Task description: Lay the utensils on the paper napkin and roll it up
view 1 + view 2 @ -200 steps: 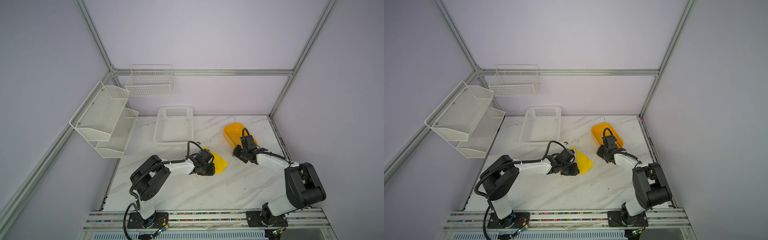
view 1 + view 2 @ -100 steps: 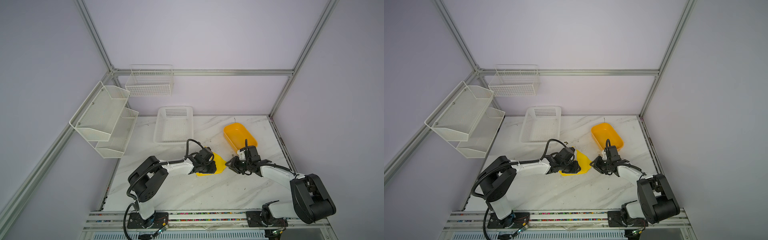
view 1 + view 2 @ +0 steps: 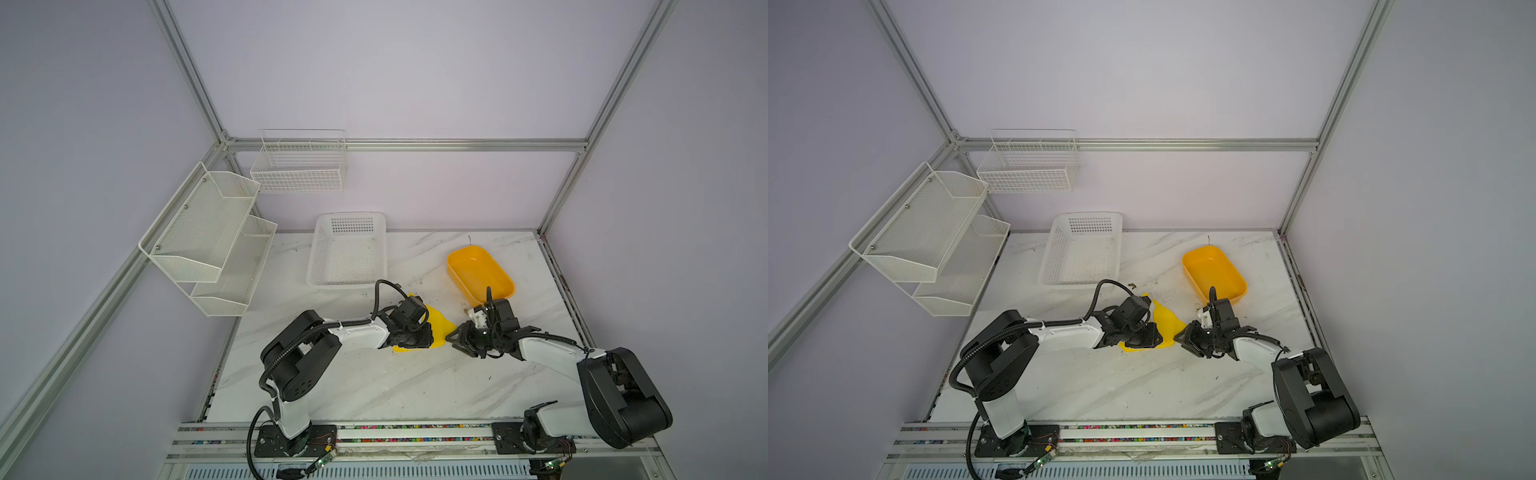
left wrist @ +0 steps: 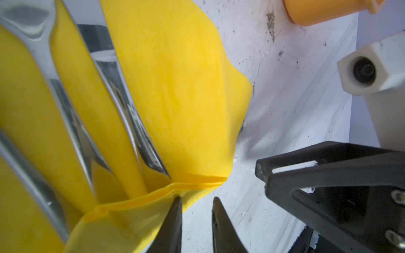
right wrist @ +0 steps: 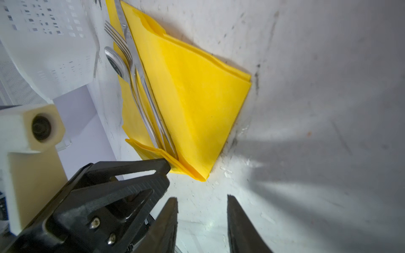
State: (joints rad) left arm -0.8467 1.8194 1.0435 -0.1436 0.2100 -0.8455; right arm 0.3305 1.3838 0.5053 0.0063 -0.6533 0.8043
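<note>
The yellow paper napkin [image 3: 438, 326] [image 3: 1165, 322] lies mid-table, folded over itself into a wedge. In the wrist views its flap [image 4: 186, 87] [image 5: 197, 98] partly covers the utensils [image 4: 72, 114] [image 5: 140, 94]: spoon, fork and knife side by side, heads sticking out at the far end. My left gripper [image 3: 422, 338] [image 4: 197, 198] sits at the napkin's near end. Its jaws stand slightly open over bare table, one fingertip [image 5: 163, 167] touching the folded edge. My right gripper [image 3: 455, 338] [image 5: 202, 197] is open just off the napkin's near corner, holding nothing.
A white perforated basket [image 3: 351, 216] stands behind the napkin. An empty orange-yellow tub [image 3: 457, 255] sits at the back right, close behind the right wrist. A two-tier mesh shelf [image 3: 208, 232] and a wire basket [image 3: 299, 166] hang on the walls. The two grippers nearly touch.
The right arm swung from beside the orange tub forward and left to the napkin's near corner, and its jaws widened. The left gripper stayed at the napkin, whose flap settled lower.
</note>
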